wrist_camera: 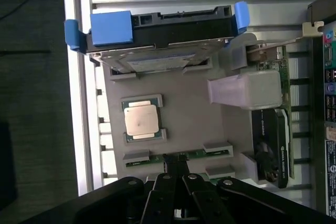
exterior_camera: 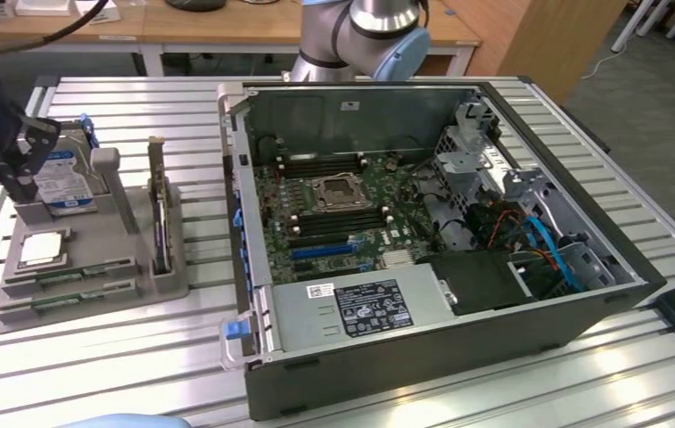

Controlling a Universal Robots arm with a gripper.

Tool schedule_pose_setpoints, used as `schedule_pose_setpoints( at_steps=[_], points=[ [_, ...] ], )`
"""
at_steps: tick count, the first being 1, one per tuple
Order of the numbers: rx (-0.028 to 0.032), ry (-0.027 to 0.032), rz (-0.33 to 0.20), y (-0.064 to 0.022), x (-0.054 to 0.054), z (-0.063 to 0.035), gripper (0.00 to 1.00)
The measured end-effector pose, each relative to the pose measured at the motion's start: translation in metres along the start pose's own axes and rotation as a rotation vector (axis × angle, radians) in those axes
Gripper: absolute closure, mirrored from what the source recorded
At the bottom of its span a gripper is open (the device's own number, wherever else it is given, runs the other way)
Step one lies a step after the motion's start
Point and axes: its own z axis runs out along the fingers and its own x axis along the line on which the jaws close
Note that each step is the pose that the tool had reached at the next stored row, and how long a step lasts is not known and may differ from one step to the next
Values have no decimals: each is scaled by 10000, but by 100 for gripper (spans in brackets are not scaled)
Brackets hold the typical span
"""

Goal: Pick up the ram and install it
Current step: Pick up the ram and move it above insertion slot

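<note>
Tool (exterior_camera: pixel 19 189) (wrist_camera: pixel 176 163) clenched, fingers pressed together, nothing between them. In the exterior view it hangs at the upper left of the frame, up over the back end of the grey holder tray (exterior_camera: pixel 117 267) (wrist_camera: pixel 194 108), near the hard drive (exterior_camera: pixel 61 174) (wrist_camera: pixel 157 51) with the blue label, which stands on edge in the tray.

The ram (exterior_camera: pixel 76 274) (wrist_camera: pixel 198 153) stands on edge in its slot at the lower left of the exterior frame, near the front edge of the tray, just beside the CPU chip (exterior_camera: pixel 42 250) (wrist_camera: pixel 140 120). A second ram stick (exterior_camera: pixel 76 300) lies parallel in the next slot, closer to the tray's front edge. Tool is apart from both. In the wrist view the closed tips line up over the ram.

Dark upright card (exterior_camera: pixel 165 223) (wrist_camera: pixel 268 140) stands along the tray side facing the case.

Open computer case (exterior_camera: pixel 432 357) fills the centre and right of the exterior frame, motherboard (exterior_camera: pixel 337 214) exposed, power supply (exterior_camera: pixel 355 308) at its front. All on the slatted metal worktop (exterior_camera: pixel 135 383).
</note>
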Motion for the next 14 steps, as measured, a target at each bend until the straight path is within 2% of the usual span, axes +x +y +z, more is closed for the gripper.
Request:
schedule_pose_setpoints(
  at_steps=[6,14],
  points=[
    [-1,-1,1,-16,2,105,90],
    [1,1,1,-16,2,106,89]
  ],
)
